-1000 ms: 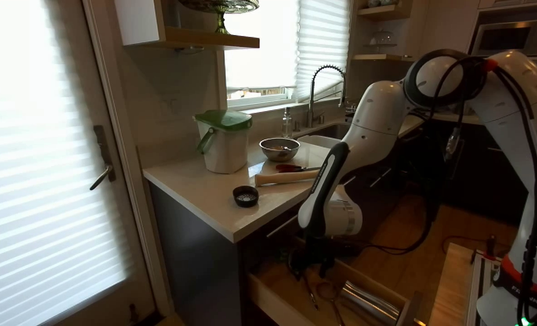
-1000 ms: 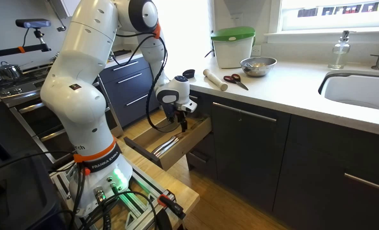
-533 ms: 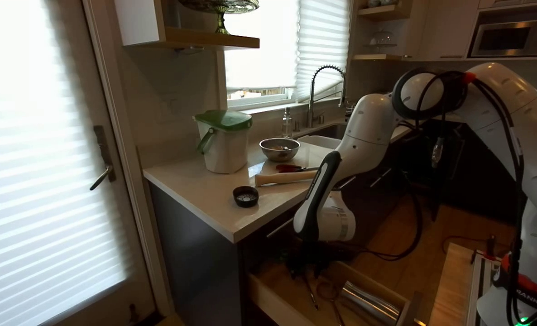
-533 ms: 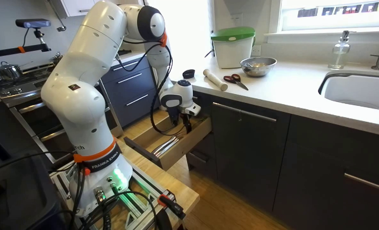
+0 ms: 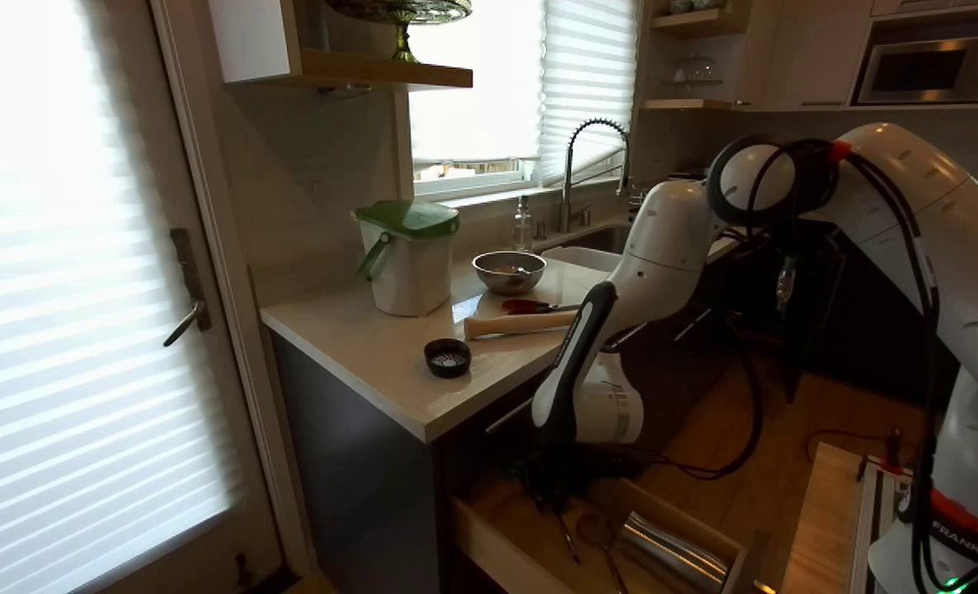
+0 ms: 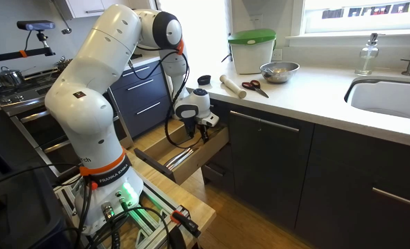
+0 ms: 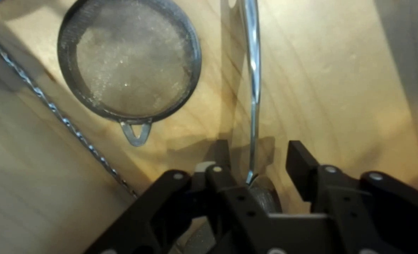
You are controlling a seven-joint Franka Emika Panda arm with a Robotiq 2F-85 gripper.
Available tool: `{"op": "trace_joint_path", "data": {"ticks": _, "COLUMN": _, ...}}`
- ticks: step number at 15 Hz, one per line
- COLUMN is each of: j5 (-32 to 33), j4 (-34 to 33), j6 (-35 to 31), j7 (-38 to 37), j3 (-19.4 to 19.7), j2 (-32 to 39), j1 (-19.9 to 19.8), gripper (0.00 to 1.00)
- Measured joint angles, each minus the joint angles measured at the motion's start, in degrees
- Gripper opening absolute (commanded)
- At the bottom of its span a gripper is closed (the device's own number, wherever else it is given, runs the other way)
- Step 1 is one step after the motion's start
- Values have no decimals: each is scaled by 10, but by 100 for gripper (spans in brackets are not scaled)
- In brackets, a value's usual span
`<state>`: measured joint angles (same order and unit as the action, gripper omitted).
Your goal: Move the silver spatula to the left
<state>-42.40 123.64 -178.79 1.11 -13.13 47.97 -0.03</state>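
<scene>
In the wrist view, the gripper [image 7: 259, 155] has its jaws apart, the presumed silver spatula [image 7: 254, 70] lying in the drawer [image 6: 205, 154] with its shaft running between them, long axis roughly square to their closing direction, contact unconfirmed.

A shaded door [image 5: 85, 289] and window [image 5: 522, 91] glow brightly; dark kitchen cabinets [image 6: 267, 169] under a white tabletop [image 6: 315, 93] line a wooden floor [image 6: 239, 224], and between door and window a wooden shelf [image 5: 378, 73] juts from a shadowed wall [image 5: 307, 153]
</scene>
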Motion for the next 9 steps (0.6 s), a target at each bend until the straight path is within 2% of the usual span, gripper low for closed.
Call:
{"op": "trace_joint_path", "data": {"ticks": 1, "j5": 0, "j4": 0, "j6": 0, "j7": 0, "j3": -1, "j2": 0, "j1": -1, "gripper": 25}}
{"op": "trace_joint_path", "data": {"ticks": 3, "j5": 0, "j4": 0, "j6": -2, "j7": 0, "j3": -4, "j2": 0, "j1": -5, "gripper": 5}}
{"op": "trace_joint_path", "data": {"ticks": 4, "j5": 0, "j4": 0, "j6": -4, "j7": 0, "j3": -7, "j2": 0, "j1": -7, "gripper": 0}}
{"op": "trace_joint_path", "data": {"ticks": 9, "j5": 0, "j4": 0, "j6": -23, "j7": 0, "j3": -24, "j2": -4, "j1": -23, "gripper": 1}}
